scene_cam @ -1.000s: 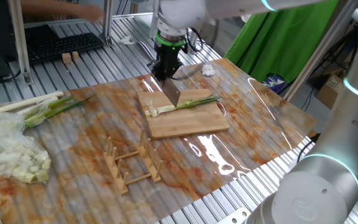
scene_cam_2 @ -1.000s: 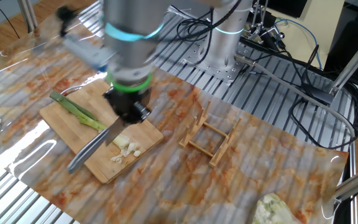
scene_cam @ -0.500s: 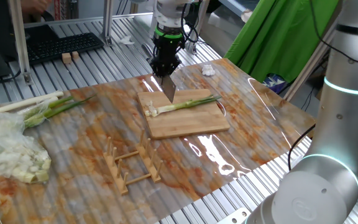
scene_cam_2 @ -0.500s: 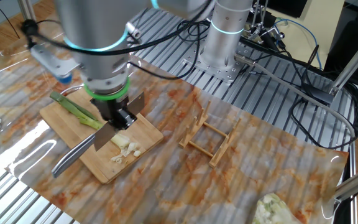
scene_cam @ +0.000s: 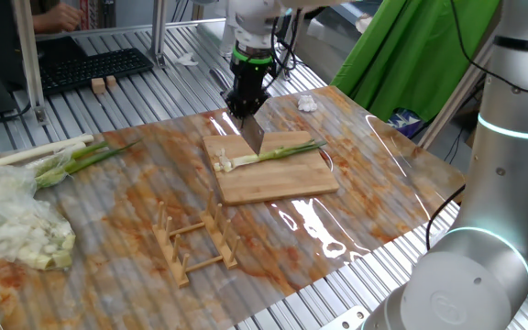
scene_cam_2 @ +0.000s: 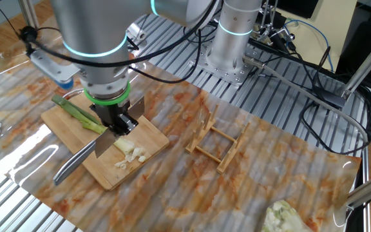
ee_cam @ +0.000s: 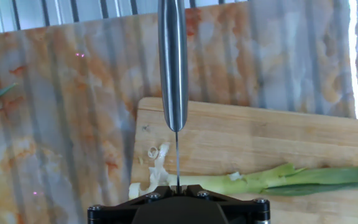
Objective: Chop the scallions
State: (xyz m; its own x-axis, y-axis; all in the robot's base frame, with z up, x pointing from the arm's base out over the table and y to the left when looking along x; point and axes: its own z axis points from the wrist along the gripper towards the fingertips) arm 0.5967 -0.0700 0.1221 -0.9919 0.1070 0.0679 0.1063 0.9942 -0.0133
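A scallion (scene_cam: 278, 152) lies across the wooden cutting board (scene_cam: 282, 183), white end to the left. Short cut bits (scene_cam: 223, 164) sit beside that end. My gripper (scene_cam: 246, 108) is shut on a steel knife (scene_cam: 253, 137), whose blade stands over the stalk near the white end. In the other fixed view the knife (scene_cam_2: 89, 158) slants down past the scallion (scene_cam_2: 82, 116), with the bits (scene_cam_2: 131, 152) on the board (scene_cam_2: 108, 173) below the gripper (scene_cam_2: 119, 121). Looking along the fingers, the knife (ee_cam: 173, 62) crosses the scallion (ee_cam: 272, 180) just right of the bits (ee_cam: 155, 163); the gripper (ee_cam: 178, 186) clamps its thin edge.
A wooden rack (scene_cam: 195, 243) stands in front of the board. A bundle of whole stalks (scene_cam: 62, 156) and a pale heap in clear plastic (scene_cam: 16, 229) lie at the left. A white crumpled scrap (scene_cam: 307, 103) lies behind the board. A second arm (scene_cam: 511, 165) rises at the right.
The arm's upper links have swung round, and the gripper with the knife has shifted slightly over the board. The scallion and the cut bits lie as before.
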